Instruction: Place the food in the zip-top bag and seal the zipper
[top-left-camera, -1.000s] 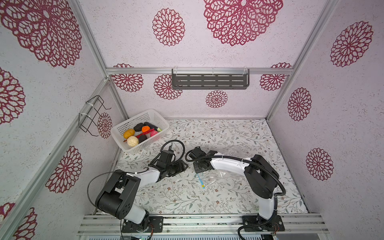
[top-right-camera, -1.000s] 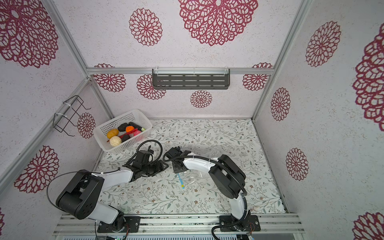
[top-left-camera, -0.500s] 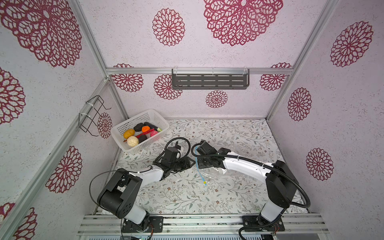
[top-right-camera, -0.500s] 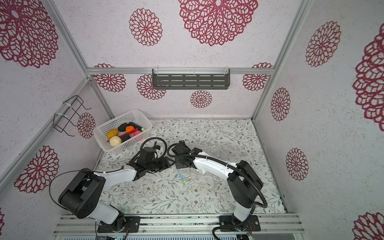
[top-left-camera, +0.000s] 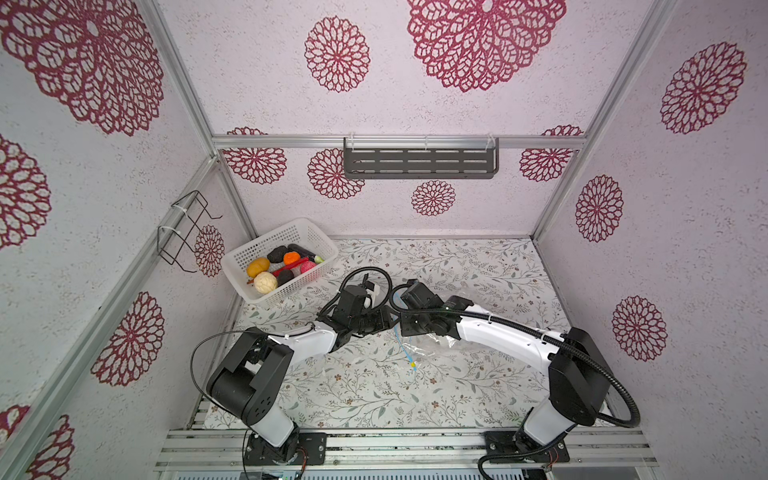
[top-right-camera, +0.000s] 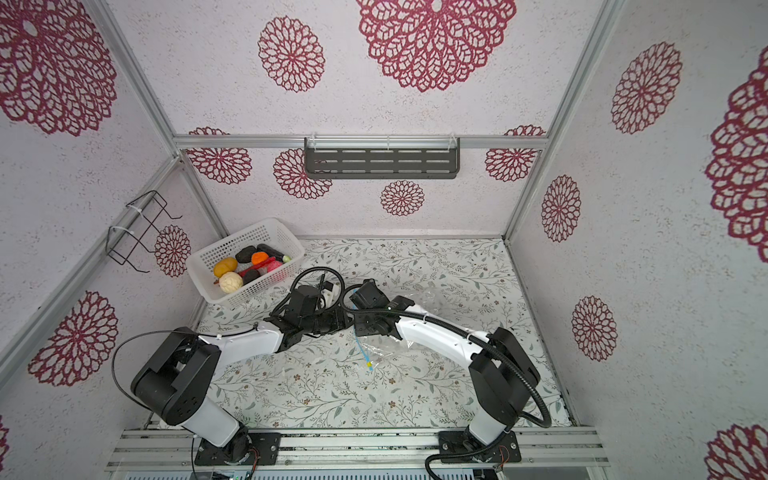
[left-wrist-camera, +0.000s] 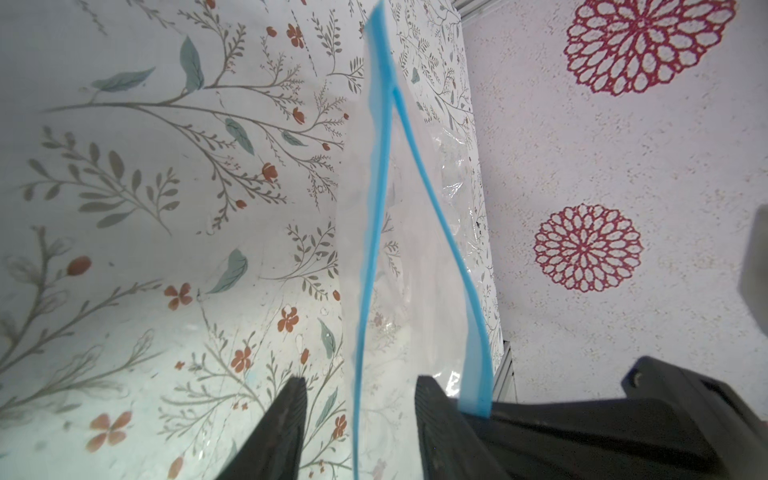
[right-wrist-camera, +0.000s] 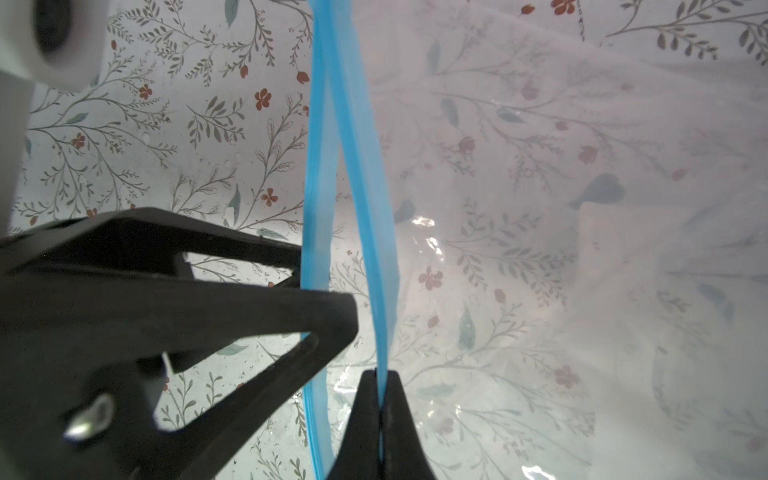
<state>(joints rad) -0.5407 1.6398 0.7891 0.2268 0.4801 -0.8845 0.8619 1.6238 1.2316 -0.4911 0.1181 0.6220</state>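
Grip first: my right gripper (right-wrist-camera: 380, 380) is clenched on one lip of the zipper (right-wrist-camera: 365, 187), and the blue strip is pinched between its two black fingers (right-wrist-camera: 361, 415). My left gripper (left-wrist-camera: 358, 380) is not clenched; its jaws stand apart, one on each side of the other blue lip, and I cannot tell if either of them touches it. Between the two lips the mouth of the zip-top bag (right-wrist-camera: 540, 208) is parted in a narrow wedge. In both top views my two grippers stand nose to nose over this mouth. The bag lies crinkled on the floral mat (top-left-camera: 374, 395), partly under my right arm (top-left-camera: 498, 336). The yellow slider tab (top-left-camera: 413, 364) sits at the end of the bag's mouth that is nearer to my arm bases. The food (top-left-camera: 282, 266) lies all in the white basket (top-left-camera: 266, 244), which stands well apart from the bag, beyond the far end of its mouth and to the left. There I see the yellow-orange potato shape (top-left-camera: 258, 266), the cream ball (top-left-camera: 265, 282) and the orange piece (top-left-camera: 291, 258).
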